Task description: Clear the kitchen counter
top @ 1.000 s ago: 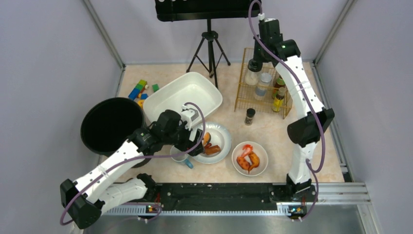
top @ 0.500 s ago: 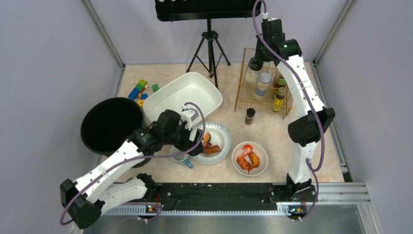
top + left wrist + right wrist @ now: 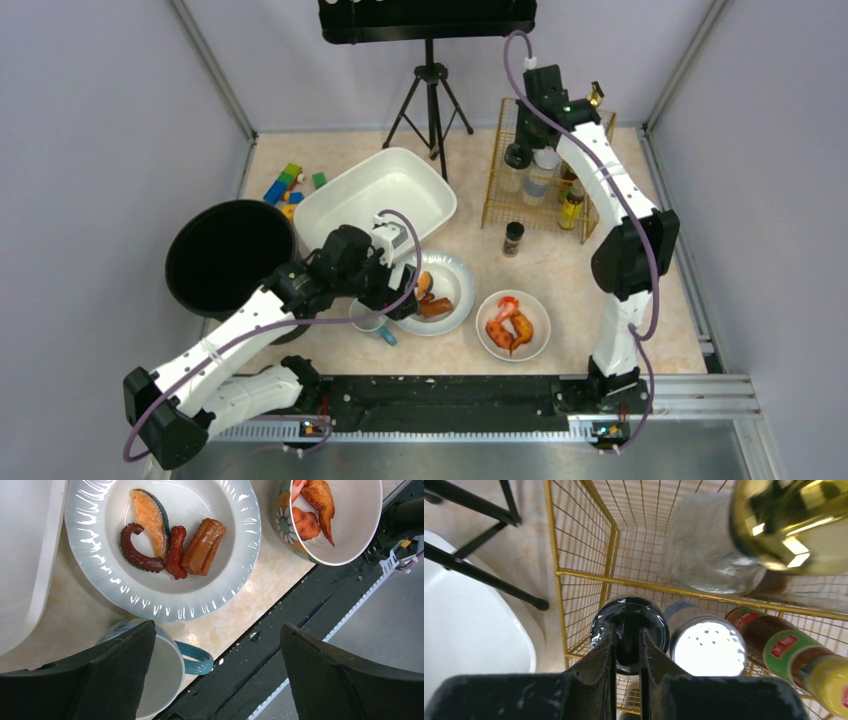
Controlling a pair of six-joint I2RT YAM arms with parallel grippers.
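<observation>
Hovering wide open over the mug [image 3: 167,675] and ribbed plate [image 3: 150,607], the left pincer [image 3: 217,627] grips nothing. The right pincer [image 3: 626,632] holds a black-lidded bottle [image 3: 629,607] in the gold wire rack [image 3: 574,575], all on the marbled desk [image 3: 570,270].

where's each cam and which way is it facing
top: above, behind the bases, facing down on the counter; left arm, right arm show
left wrist: faces down past its open claw at plate, mug, bowl
right wrist: faces down past its shut claw at a jar in the rack
shared: top and left wrist both show the plate
</observation>
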